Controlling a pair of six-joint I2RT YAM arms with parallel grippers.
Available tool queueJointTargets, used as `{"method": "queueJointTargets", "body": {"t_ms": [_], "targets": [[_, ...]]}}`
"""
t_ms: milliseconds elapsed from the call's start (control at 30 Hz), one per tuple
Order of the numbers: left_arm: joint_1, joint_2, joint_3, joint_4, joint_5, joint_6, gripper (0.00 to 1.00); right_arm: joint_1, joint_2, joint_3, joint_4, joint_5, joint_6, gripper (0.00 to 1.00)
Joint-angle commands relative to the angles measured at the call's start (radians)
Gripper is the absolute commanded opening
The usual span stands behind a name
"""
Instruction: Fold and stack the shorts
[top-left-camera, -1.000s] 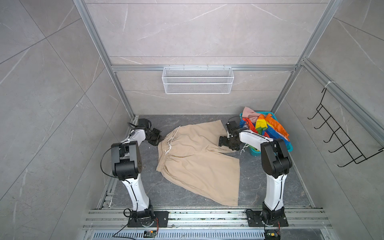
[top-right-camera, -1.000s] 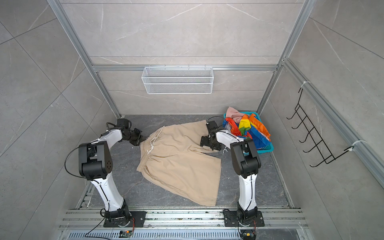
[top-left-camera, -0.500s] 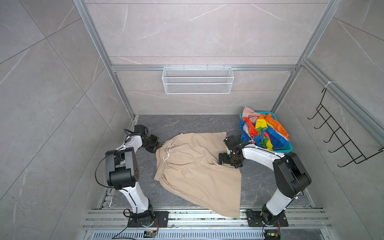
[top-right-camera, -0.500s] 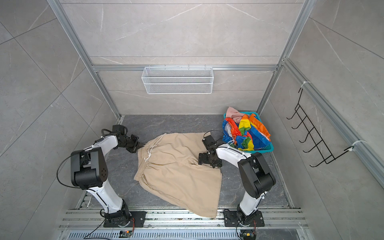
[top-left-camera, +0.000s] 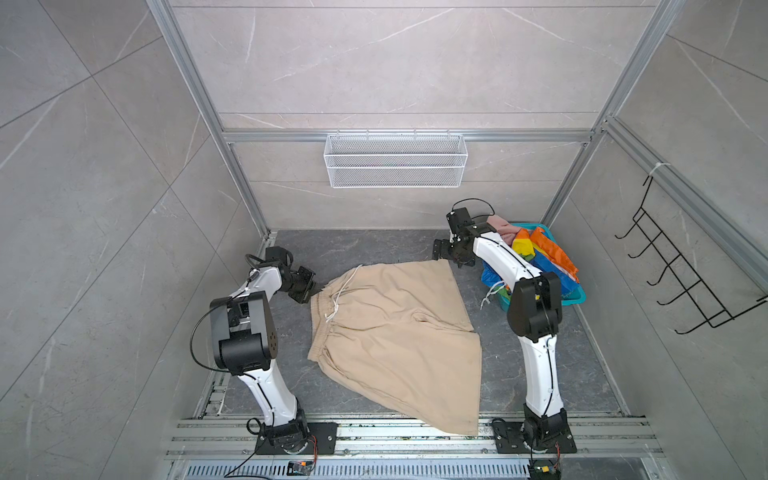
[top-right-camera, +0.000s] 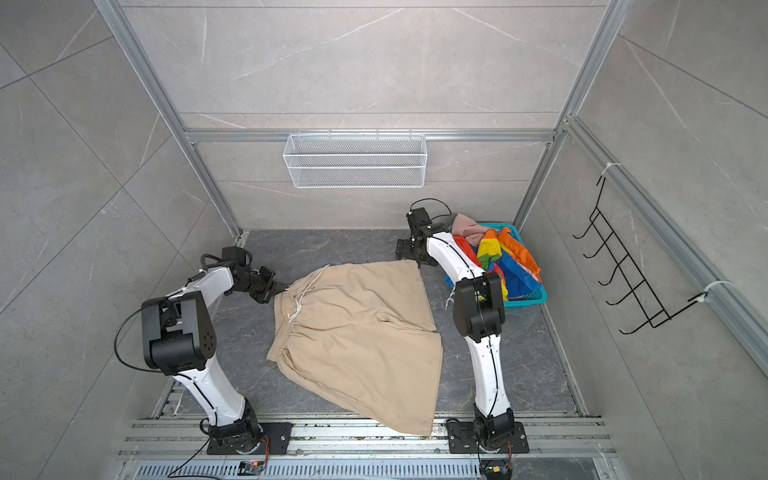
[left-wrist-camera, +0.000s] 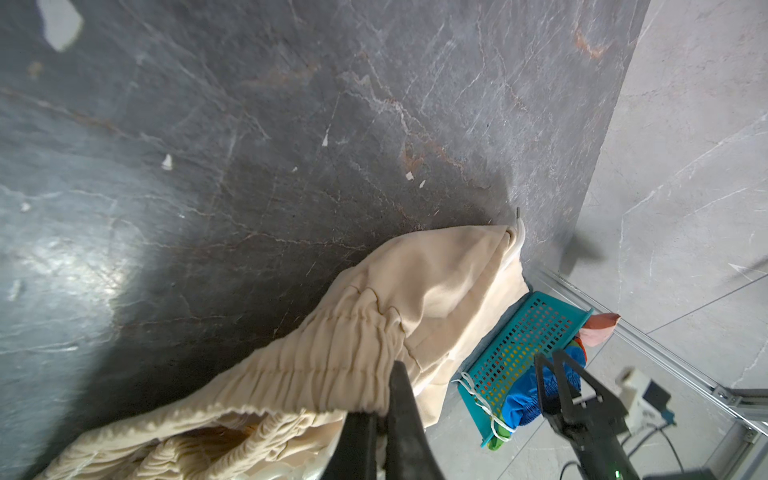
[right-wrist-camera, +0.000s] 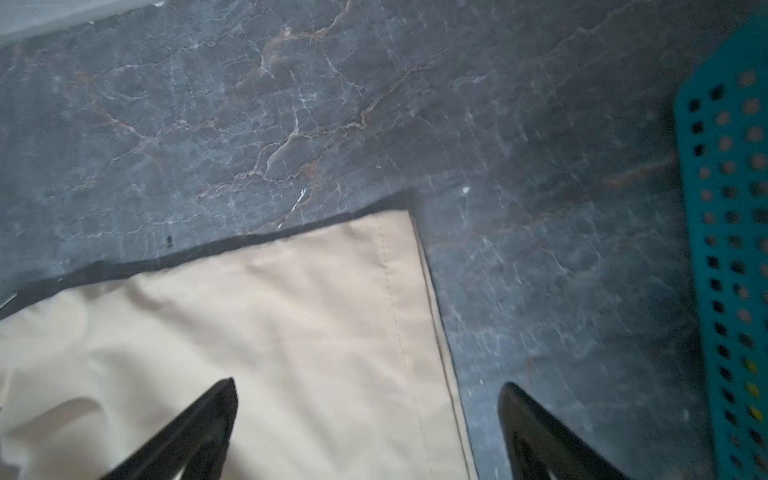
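We see the beige shorts (top-left-camera: 395, 328) spread on the dark tabletop (top-left-camera: 374, 245), left gripper (left-wrist-camera: 378, 415) clamped on a waistband corner (left-wrist-camera: 332, 361), right gripper (right-wrist-camera: 368, 390) gaping empty over the hem corner (right-wrist-camera: 399, 224). Light, limp cloth; we judge corners and elastic the safest holds.

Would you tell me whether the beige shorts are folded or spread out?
Spread out. The beige shorts lie flat on the table, both legs and the waistband showing in both top views, no layer folded over.
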Motion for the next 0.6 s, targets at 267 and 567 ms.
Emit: {"method": "queueJointTargets", "body": {"t_ms": [267, 567], "targets": [[0.000, 0.033, 0.057, -0.054, 0.036, 0.056, 0.00, -0.032, 0.411, 0.587, -0.301, 0.028, -0.080, 0.92], [0.001, 0.041, 0.053, -0.059, 0.033, 0.064, 0.00, -0.042, 0.459, 0.595, -0.246, -0.017, -0.083, 0.74]]}}
